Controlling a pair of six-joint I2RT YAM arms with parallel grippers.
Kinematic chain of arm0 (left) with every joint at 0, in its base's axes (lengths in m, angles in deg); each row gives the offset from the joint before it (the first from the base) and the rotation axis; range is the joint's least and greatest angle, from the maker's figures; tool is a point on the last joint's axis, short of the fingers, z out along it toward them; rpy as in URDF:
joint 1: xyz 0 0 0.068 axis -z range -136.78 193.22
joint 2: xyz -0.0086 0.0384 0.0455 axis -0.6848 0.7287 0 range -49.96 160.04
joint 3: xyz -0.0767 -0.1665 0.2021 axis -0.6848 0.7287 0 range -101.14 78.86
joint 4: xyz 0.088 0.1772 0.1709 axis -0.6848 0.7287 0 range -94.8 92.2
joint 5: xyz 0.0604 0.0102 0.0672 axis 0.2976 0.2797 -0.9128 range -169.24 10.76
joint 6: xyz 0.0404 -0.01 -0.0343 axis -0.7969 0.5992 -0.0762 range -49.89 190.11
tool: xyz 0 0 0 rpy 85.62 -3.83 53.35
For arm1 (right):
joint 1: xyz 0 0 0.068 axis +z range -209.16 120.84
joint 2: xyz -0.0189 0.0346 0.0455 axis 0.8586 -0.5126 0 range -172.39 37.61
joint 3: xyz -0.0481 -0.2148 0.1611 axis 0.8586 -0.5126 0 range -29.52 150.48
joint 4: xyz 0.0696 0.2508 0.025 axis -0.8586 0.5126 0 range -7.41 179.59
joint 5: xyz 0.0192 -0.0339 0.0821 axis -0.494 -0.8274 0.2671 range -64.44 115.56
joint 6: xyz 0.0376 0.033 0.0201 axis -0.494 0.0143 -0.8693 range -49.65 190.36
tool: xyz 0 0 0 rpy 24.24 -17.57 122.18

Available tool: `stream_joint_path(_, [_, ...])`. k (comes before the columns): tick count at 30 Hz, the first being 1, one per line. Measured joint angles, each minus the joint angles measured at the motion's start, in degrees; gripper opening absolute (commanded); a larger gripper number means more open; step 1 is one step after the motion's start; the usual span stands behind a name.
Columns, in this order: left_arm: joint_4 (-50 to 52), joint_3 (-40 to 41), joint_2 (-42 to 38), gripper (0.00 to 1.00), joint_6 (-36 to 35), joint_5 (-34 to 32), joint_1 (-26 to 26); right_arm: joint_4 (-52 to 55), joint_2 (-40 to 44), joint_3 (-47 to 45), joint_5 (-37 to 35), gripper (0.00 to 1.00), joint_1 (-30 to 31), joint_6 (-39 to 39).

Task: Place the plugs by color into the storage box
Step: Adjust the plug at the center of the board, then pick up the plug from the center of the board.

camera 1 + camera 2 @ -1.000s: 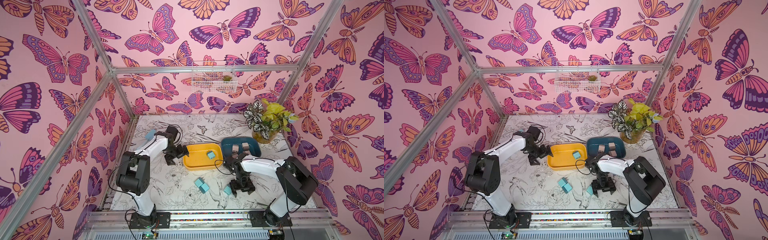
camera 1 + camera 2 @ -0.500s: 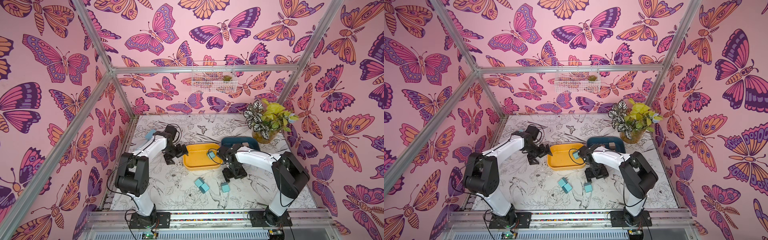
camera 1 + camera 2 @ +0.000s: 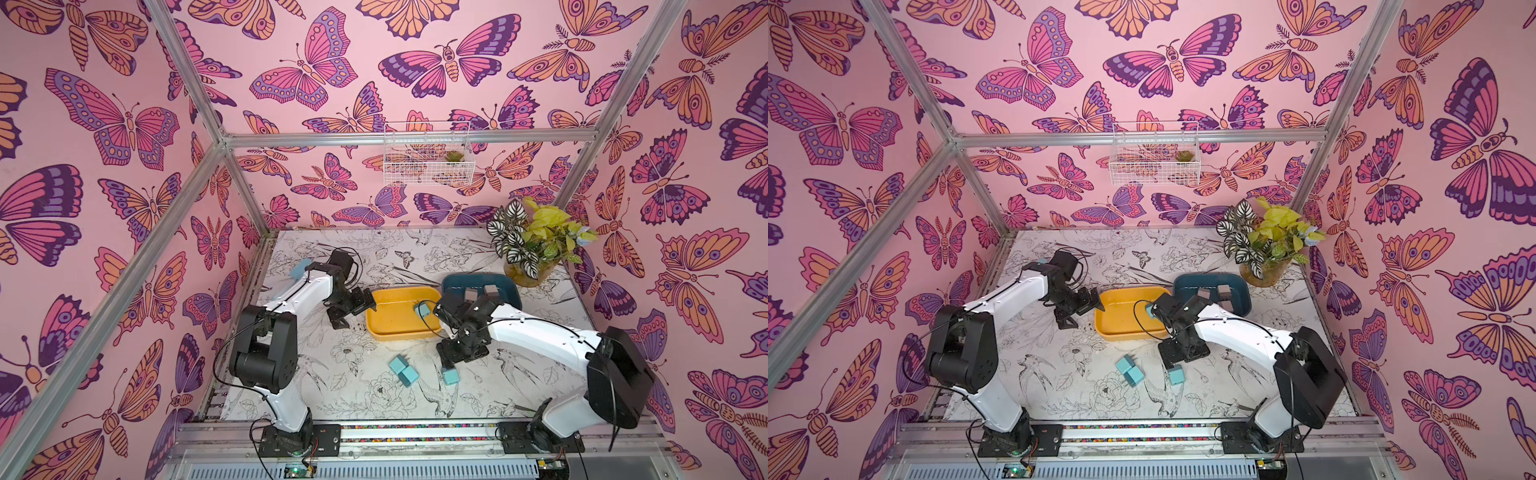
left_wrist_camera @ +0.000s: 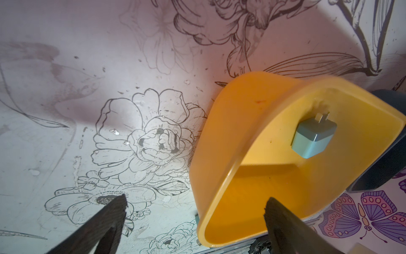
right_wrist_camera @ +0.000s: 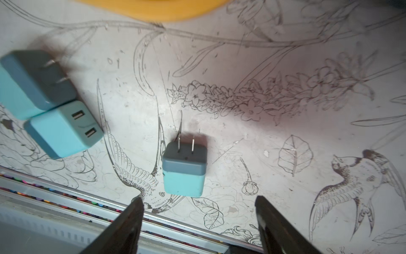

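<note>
Walls: pink paper printed with butterflies on every side.
Table (image 3: 415, 257): white, covered with line drawings of flowers and birds.
Yellow tray (image 3: 390, 320): lay mid-table, just beside the blue tray (image 3: 457, 281), which sat on its far right.
Tray plug (image 4: 314, 138): teal and alone in the yellow tray, near the end next to the blue tray, prongs showing.
Pink plugs (image 3: 471, 294): at least three sat in the blue tray, partly hidden by the right arm in both top views.
Plug pair (image 5: 35, 83): two teal plugs touched on the bare table, in front of the yellow tray. One showed its prongs, the other two USB sockets.
Lone plug (image 5: 184, 171): teal, on the table to the right of the pair, lying on its side, prongs towards the yellow tray.
Left gripper (image 4: 195, 204): jaws spread wide at the yellow tray's left end, one finger over the table and one over the tray's inside. Whether they touched the wall could not be told.
Right gripper (image 5: 197, 209): jaws apart and holding nothing, with the lone plug just ahead of the fingertips.
Plant (image 3: 532, 245): stood in a pot in the far right corner.
Basket (image 3: 428, 166): white wire, hung on the back wall.
</note>
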Motion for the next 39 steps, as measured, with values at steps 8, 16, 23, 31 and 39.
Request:
stream_joint_path(8, [-0.04,0.0,0.0,0.99,-0.68,0.57,0.0,-4.5,-6.6,-1.57,1.92,0.81,2.4,-1.05])
stream_joint_path(16, [-0.17,0.0,0.0,0.99,-1.66,0.85,0.0,-6.47,-9.01,-2.34,2.78,0.77,2.43,-1.16])
stream_joint_path(23, [-0.17,0.0,0.0,0.98,-2.32,1.07,-0.11,-7.08,-10.27,-2.38,2.73,0.62,2.43,-1.31])
stream_joint_path(31, [-0.17,0.0,0.0,0.96,-2.73,1.05,-0.11,-7.43,-9.29,-3.58,2.25,0.55,2.43,-2.01])
stream_joint_path(39, [-0.17,-0.28,0.0,0.95,-2.73,1.03,-0.11,-5.4,-6.54,-4.31,1.18,0.49,2.43,-2.03])
